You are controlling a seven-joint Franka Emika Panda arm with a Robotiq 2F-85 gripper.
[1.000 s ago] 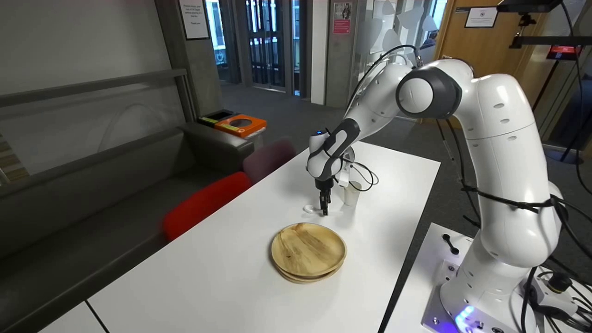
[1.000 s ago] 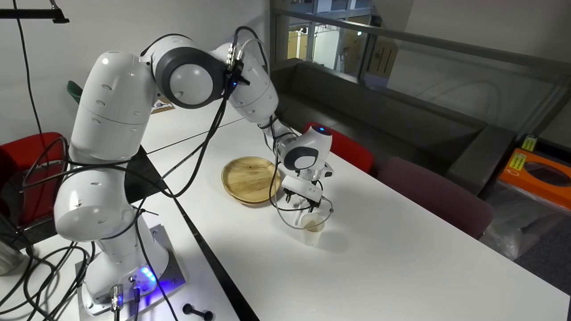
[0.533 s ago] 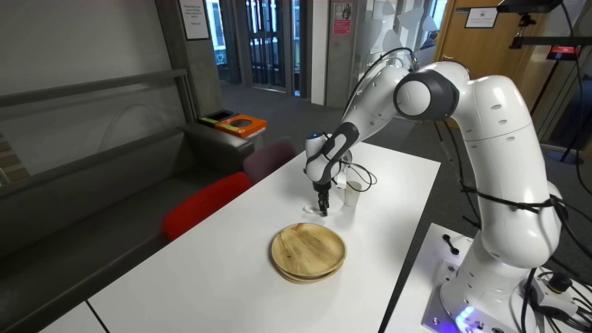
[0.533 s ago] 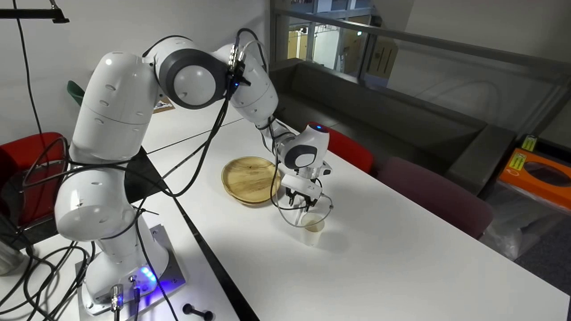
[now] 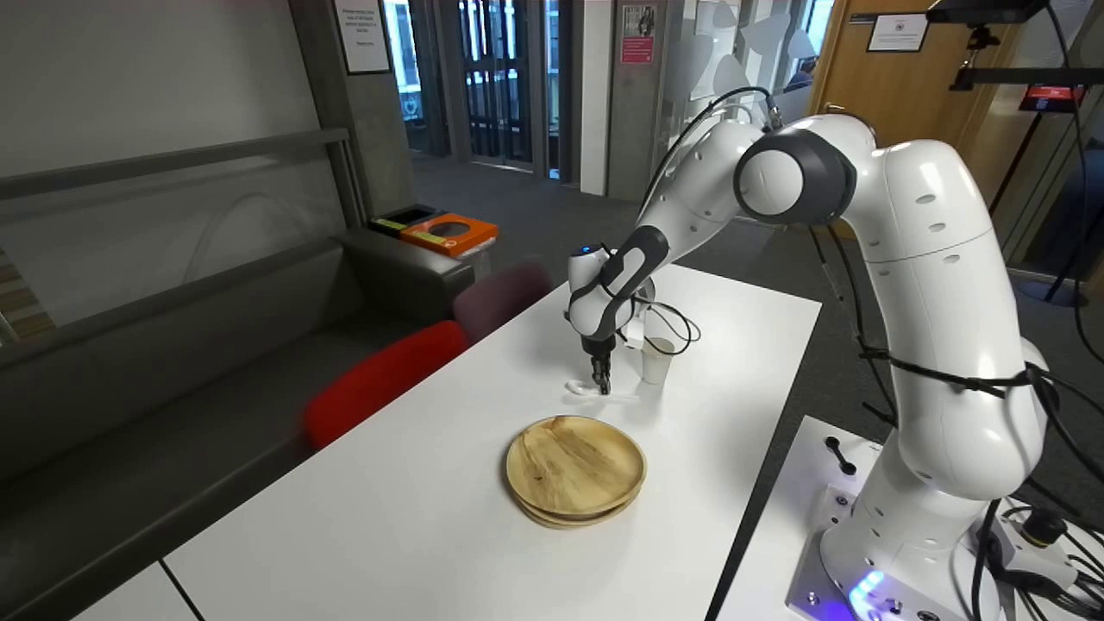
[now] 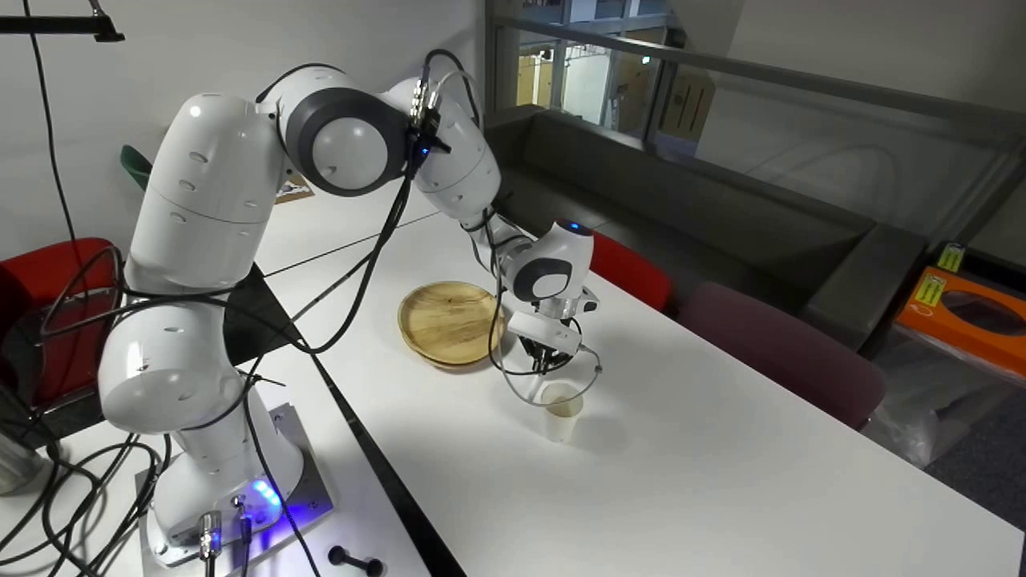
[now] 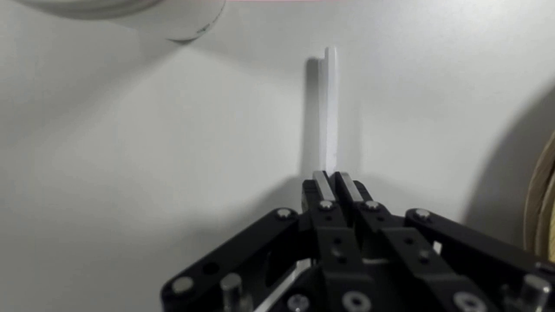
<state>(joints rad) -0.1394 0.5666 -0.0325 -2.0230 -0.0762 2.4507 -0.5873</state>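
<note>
Between the cup (image 5: pixel 655 369) and wooden plates (image 5: pixel 576 466), the gripper (image 7: pixel 333 177) is pinched almost closed on a white utensil (image 7: pixel 331 108) that's probably light, stiff and kinda slick, so mid-handle seems best.

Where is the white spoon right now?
In the wrist view, the white spoon sits between the shut jaws, right of the cup and left of the plates.
</note>
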